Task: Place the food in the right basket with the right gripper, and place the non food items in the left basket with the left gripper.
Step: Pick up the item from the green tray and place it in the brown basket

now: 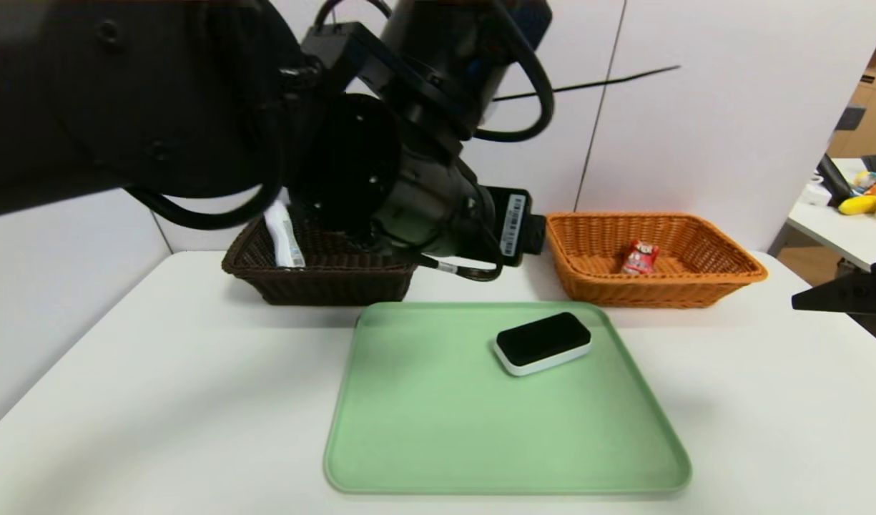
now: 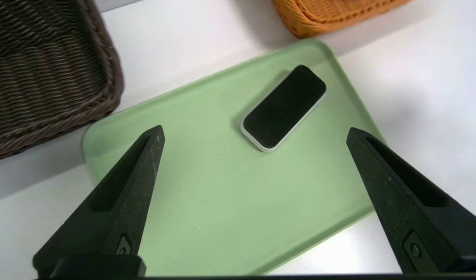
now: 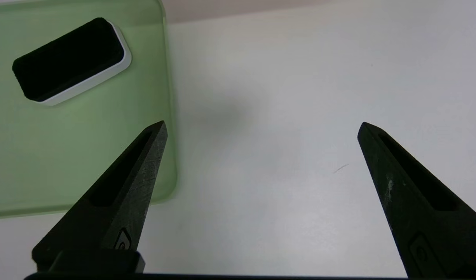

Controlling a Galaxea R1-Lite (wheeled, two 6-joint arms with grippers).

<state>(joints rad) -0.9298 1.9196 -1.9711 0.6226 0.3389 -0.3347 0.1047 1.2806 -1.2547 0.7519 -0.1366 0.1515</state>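
- The eraser (image 1: 543,342) lies on the green tray (image 1: 423,429), the last non-food item there.
- The left pincer (image 2: 255,132) hangs above the tray, spread wide and empty, lined up to grasp it.
- The right pincer (image 3: 261,128) waits beside the tray over the desk (image 3: 300,97), wide and empty; its food packet (image 1: 639,257) already sits in the orange basket (image 1: 724,275).

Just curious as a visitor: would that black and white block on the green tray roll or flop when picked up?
The whiteboard eraser probably stays put: it lies flat and boxy. Its white base looks rigid, so likely stiff. The black felt top probably offers some grip.

Office or lab, white partition walls (image 1: 695,129), white table (image 1: 159,372)
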